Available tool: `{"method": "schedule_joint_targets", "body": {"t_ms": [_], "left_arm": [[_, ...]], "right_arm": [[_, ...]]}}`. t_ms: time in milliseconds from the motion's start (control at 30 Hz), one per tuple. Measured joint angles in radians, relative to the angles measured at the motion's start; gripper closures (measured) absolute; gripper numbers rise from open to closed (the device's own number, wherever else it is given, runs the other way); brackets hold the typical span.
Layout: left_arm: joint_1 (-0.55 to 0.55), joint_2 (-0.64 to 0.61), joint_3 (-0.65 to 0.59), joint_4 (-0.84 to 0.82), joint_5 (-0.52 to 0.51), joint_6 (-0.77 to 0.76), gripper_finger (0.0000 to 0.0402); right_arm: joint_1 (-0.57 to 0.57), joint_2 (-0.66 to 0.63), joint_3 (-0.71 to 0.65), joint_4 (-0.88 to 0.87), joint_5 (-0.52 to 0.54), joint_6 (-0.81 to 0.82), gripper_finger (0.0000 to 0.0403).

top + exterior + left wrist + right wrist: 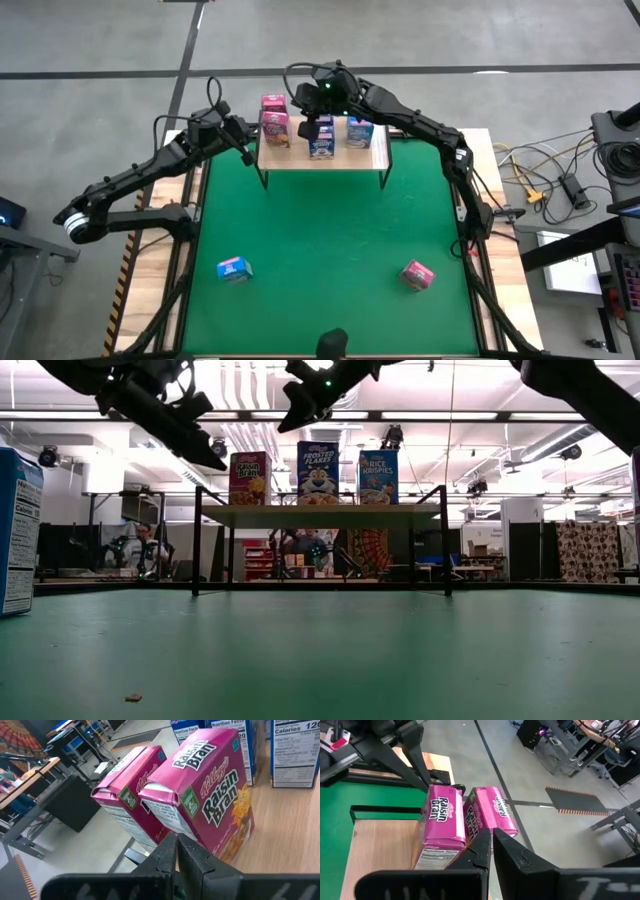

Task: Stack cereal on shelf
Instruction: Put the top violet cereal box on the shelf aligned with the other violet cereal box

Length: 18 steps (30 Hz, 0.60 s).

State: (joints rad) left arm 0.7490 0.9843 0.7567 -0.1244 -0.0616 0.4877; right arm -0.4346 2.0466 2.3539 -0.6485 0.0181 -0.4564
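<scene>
The shelf (322, 160), a light-wood plank on black legs, stands at the far middle of the green mat. On it stand two pink Raisin Bran cereal boxes (273, 122), one behind the other, and blue boxes (322, 142) (360, 131). In the low view the front row reads Raisin Bran (249, 478), Frosted Flakes (317, 472), Rice Krispies (378, 476). My left gripper (177, 845) is shut, just off the shelf's left end (246, 152), beside the front pink box (210, 795). My right gripper (491, 837) is shut and hangs above the boxes (292, 420), pointing toward the pink pair (445, 820). My left gripper's shut fingertips (170, 845) stand level at the lower left side of the front pink box (227, 847), coming from the table's left. I cannot tell whether they touch it.
Two loose boxes lie on the mat near the front: a blue one (233, 268) at the left and a pink one (417, 274) at the right. The blue one looms at the low view's left edge (18, 530). Cables and gear lie off the table's right side (560, 185). A person (145, 550) sits beyond the table.
</scene>
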Motion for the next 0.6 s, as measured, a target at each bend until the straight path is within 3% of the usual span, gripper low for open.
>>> {"method": "schedule_joint_targets", "body": {"t_ms": [300,433,600], "left_arm": [[0.0,0.012,0.0,-0.002,0.001,-0.048,0.0401],[0.0,0.011,0.0,-0.003,0.001,-0.09,0.0401],[-0.002,0.011,0.0,0.002,0.003,-0.112,0.0401]], "right_arm": [[0.014,-0.004,0.0,0.001,0.0,-0.013,0.0394],[0.014,-0.003,-0.001,-0.002,-0.002,0.06,0.0394],[0.022,-0.002,-0.001,-0.014,-0.071,0.076,0.0394]]}}
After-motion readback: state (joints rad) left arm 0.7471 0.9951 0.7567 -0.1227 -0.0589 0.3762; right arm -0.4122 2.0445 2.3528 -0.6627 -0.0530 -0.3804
